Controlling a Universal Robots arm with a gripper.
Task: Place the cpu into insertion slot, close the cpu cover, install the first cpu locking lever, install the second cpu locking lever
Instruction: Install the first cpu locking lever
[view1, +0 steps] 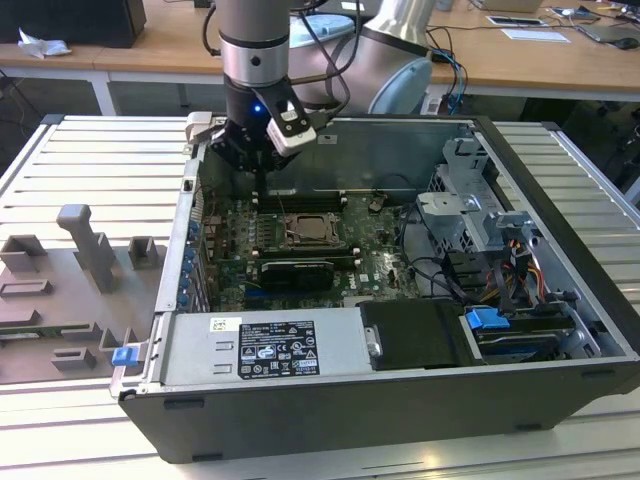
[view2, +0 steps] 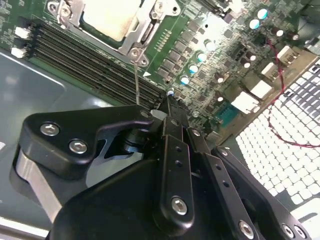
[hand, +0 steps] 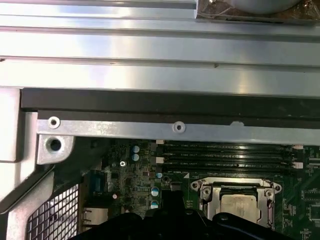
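The black two-finger gripper (view2: 168, 97) hangs inside the open dark-grey PC case (view1: 330, 425), over the green motherboard (view2: 210, 35) & just beside the long black memory slots (view2: 85, 60), its fingertips pinched together w/ nothing seen between them. The small square silver-topped cpu (view2: 112, 17) sits in the square metal-rimmed insertion slot (view1: 292, 232), w/ the thin silver frame of the cpu cover (view2: 142, 32) lying flat round it. A thin wire lever (view2: 136, 82) runs from the cover's corner toward the gripper; can't tell if they touch.
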